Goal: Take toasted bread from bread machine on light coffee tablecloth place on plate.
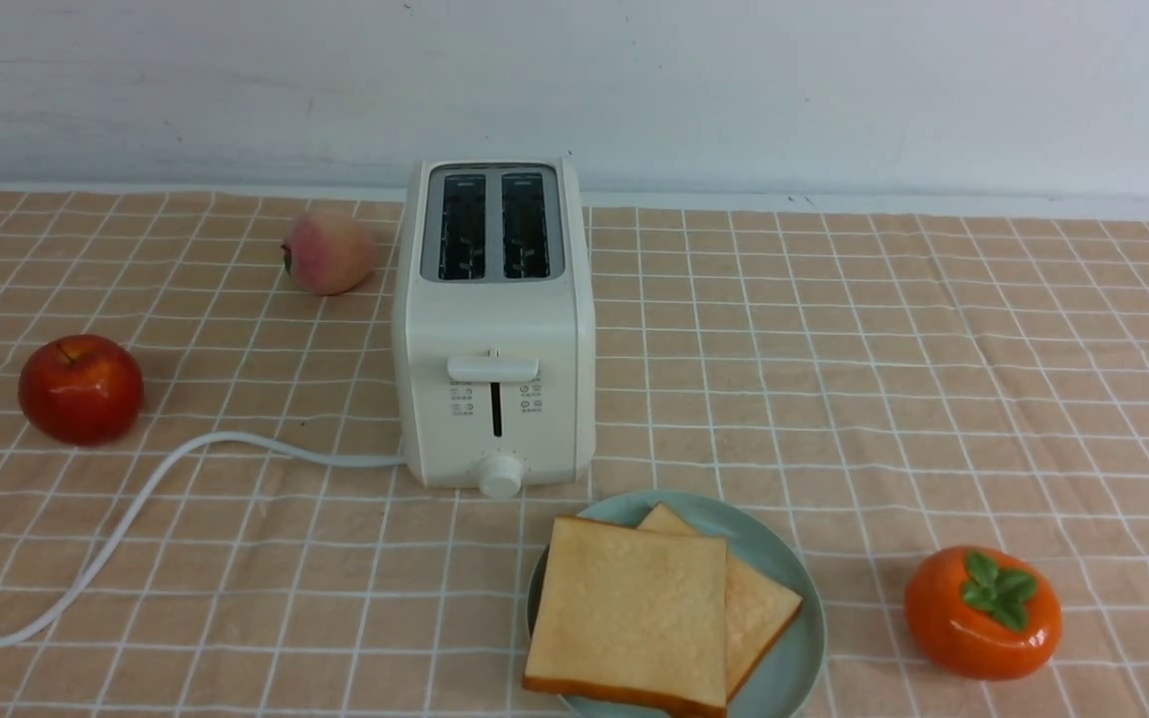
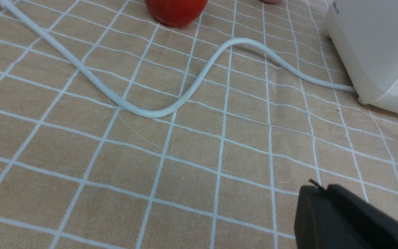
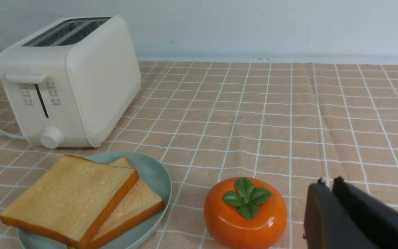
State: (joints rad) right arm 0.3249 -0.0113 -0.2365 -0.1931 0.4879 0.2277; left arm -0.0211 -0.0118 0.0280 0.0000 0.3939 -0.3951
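Two slices of toasted bread lie overlapping on the plate [image 1: 796, 666], the upper slice [image 1: 634, 608] partly covering the lower one [image 1: 762, 610]. The plate sits on the light coffee tablecloth [image 1: 884, 379] just in front of the bread machine [image 1: 495, 329], whose two top slots show empty. The right wrist view holds the bread [image 3: 67, 197], the plate [image 3: 154, 173] and the bread machine [image 3: 81, 79]. My right gripper [image 3: 328, 183] is shut and empty beside an orange persimmon. My left gripper [image 2: 320, 188] is shut and empty over bare cloth near the bread machine [image 2: 375, 45]. Neither arm shows in the front view.
A red apple [image 1: 81, 389] and a peach [image 1: 328, 251] lie left of the bread machine. Its white cord [image 1: 136, 509] snakes over the cloth to the front left edge. The persimmon [image 1: 981, 613] sits right of the plate. A pale wall closes off the back.
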